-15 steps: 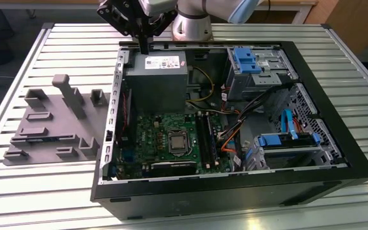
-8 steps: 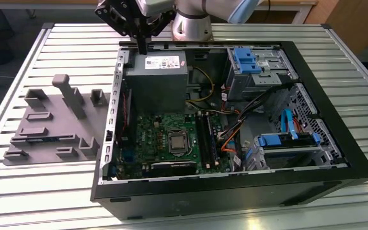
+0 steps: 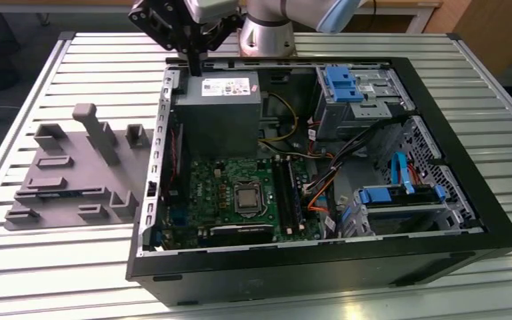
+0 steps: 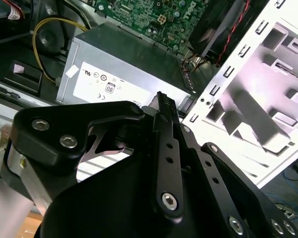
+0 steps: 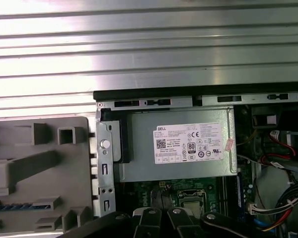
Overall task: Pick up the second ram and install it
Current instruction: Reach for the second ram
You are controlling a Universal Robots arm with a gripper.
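- Exterior view: step in hand judged as the approach for the pick, with nothing taken yet. Claw (image 3: pixel 195 69) hanging above the rear edge of the computer case (image 3: pixel 469 243), just over the power supply (image 3: pixel 221 110), clenched and seemingly empty.
- Same view: second ram (image 3: pixel 61 195) resting in a slot of the grey holder (image 3: pixel 69 150), outside the case. Well apart from the claw, lower than it and toward the exterior view's left. Memory slots (image 3: pixel 285 190) also lower than the claw, inside the case, beyond the power supply.
- Second wrist view: claw (image 4: pixel 162 99) closed to one narrow tip, no board between the pads. Power supply (image 4: pixel 124 64) right beneath it.
- First wrist view: claw (image 5: pixel 161 219) over the power supply (image 5: pixel 179 148). Second ram (image 5: pixel 17 204) visible as a bluish strip in the holder (image 5: pixel 39 163), off to the side of the claw, past the case wall.
- Judgement on the next move: calls for a released claw, brought across to the holder. Pads then lined up on the two flat faces of the thin board, clear of the holder blocks.
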